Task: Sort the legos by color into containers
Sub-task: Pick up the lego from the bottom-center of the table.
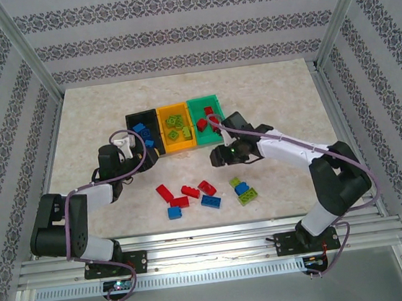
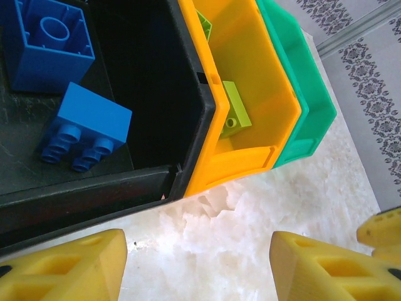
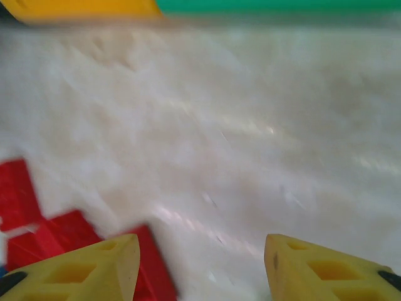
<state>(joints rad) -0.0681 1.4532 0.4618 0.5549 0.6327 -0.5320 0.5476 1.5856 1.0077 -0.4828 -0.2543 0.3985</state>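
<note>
Three bins sit in a row on the surface: a black bin, an orange-yellow bin and a green bin. Blue bricks lie in the black bin and lime bricks in the orange-yellow bin. Loose bricks lie at 6 o'clock from the bins. The left gripper is partly open and empty, just by the black bin. The right gripper is open and empty too, with red bricks at its 8 o'clock.

A pale marble-look table lies in the centre. Striped, patterned wallpaper covers 9 to 3 o'clock. An aluminium rail runs at 6 o'clock.
</note>
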